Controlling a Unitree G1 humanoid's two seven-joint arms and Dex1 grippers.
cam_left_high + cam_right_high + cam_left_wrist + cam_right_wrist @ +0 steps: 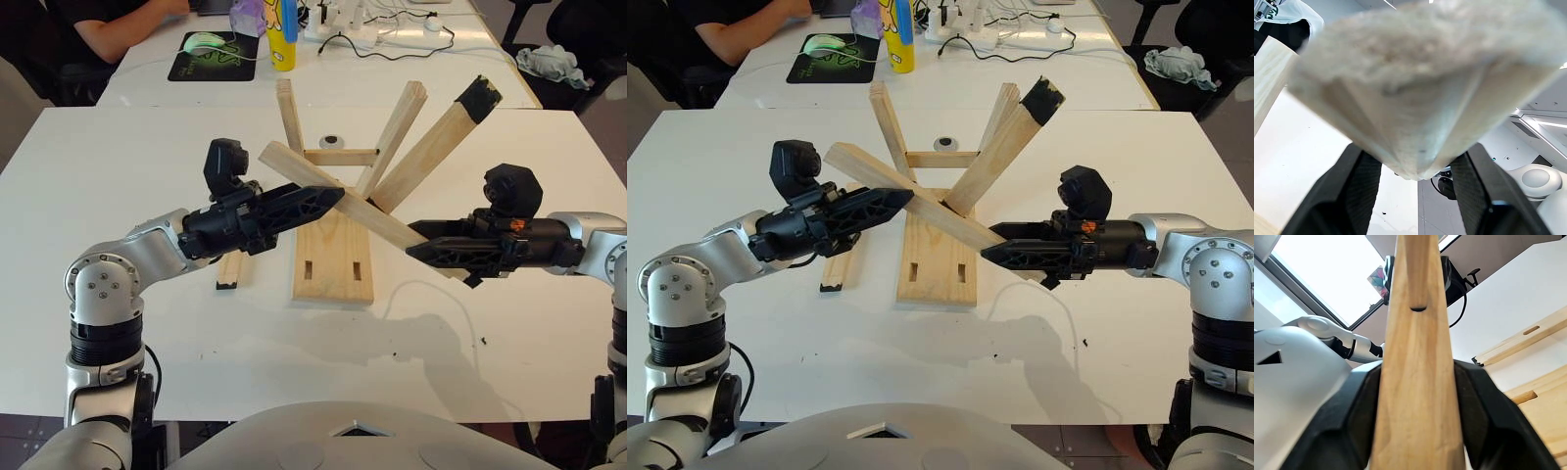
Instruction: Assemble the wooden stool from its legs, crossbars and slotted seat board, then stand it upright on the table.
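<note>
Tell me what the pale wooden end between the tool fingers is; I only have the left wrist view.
Observer: It is one end of a long wooden leg, held slanted across the slotted seat board.
Operator: Is the left tool holding it alone?
Observer: No. The right tool is shut on the lower end, and the left tool grips near the upper end.
Operator: Is anything assembled yet?
Observer: Behind it, two other legs stick up at angles from the board's far end, with a crossbar between them.
</note>
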